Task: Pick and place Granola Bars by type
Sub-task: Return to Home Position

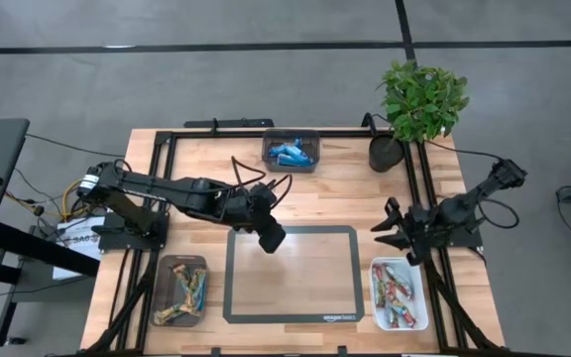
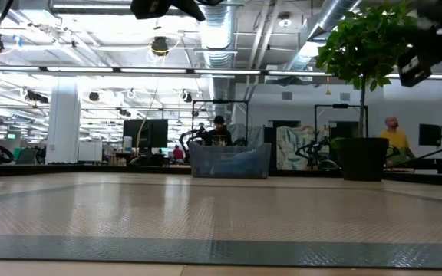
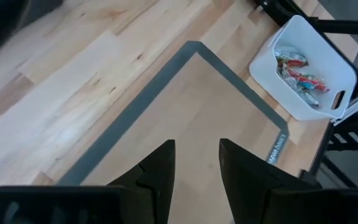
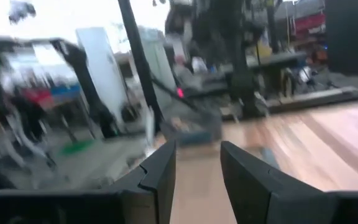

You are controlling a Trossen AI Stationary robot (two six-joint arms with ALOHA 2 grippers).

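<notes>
Left claw (image 1: pixel 270 240) empty: fingers (image 3: pixel 160 171) mostly closed, nothing between them. It hangs off the surface over the back border of the grey-edged mat (image 1: pixel 305 288), mid-counter (image 1: pixel 206 159). Right claw (image 1: pixel 393 230) also mostly closed, with the gap between its fingers (image 4: pixel 247 180) bare. It sits at the counter's right side, just past the mat's back right corner and behind the white bin (image 1: pixel 424 297).

All bars are in bins, split by colour:
- The blue Granola Bars (image 1: pixel 290 154) are in the clear bin (image 1: pixel 291 133) at the middle of the back edge.
- The red Granola Bars (image 1: pixel 395 293) have red-multicoloured wrappers and are piled in the white bin at the front right.
- The gold Granola Bars (image 1: pixel 181 293), orange-gold with bits of blue, are in the dark bin (image 1: pixel 180 259) at the front left.

The bars are thin, small and shiny, and lie loosely across each other.

Each bin stands outside the mat's border, not touching it, with a strip of bare wood between. The white bin is close to the right-hand rail. Black frame rails (image 1: pixel 167 169) run along the left, right and back edges. A potted plant (image 1: pixel 419 99) stands at the back right corner, apart from the right claw. The mat under the left claw is flat, open surface.
</notes>
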